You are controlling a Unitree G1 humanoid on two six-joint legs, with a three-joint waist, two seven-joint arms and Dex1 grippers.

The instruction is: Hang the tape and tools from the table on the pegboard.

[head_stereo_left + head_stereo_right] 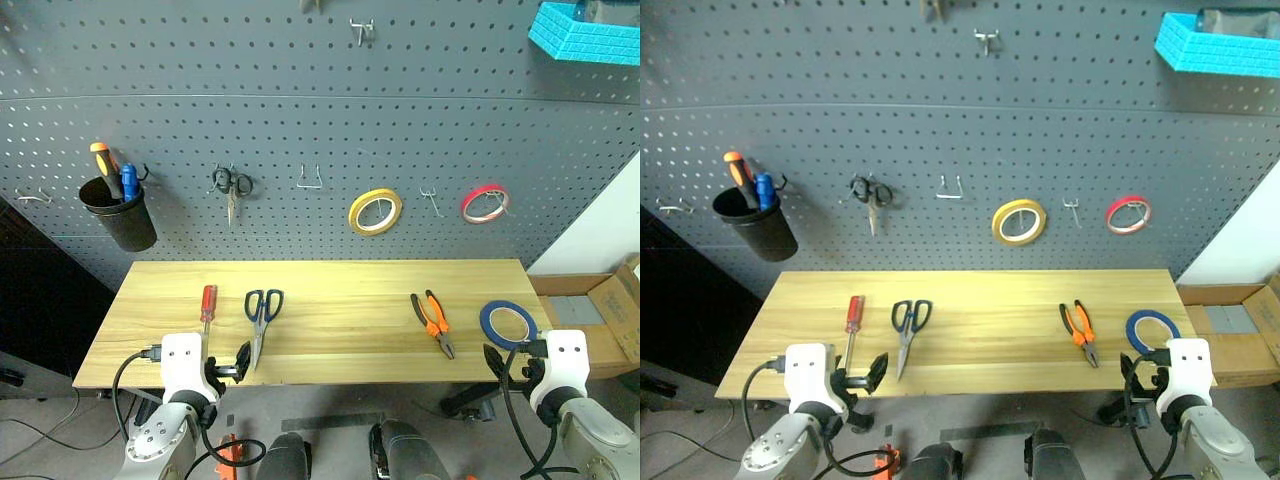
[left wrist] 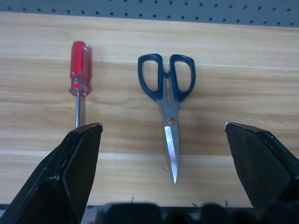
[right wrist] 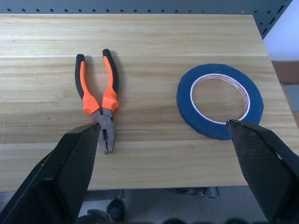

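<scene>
Both spread pincers hang before the table (image 1: 330,300): scissors (image 2: 167,95) ahead of left (image 2: 163,135), tape (image 3: 219,100) ahead of right (image 3: 163,135).

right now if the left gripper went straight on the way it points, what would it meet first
Most likely the scissors: they lie on the table nearly centred between the open jaws of the left gripper, blades toward it. The screwdriver lies off to one side. Depth is hard to judge.

White wall (image 1: 600,230) at right; cardboard box (image 1: 600,315) on grey floor (image 1: 40,430) below.
</scene>
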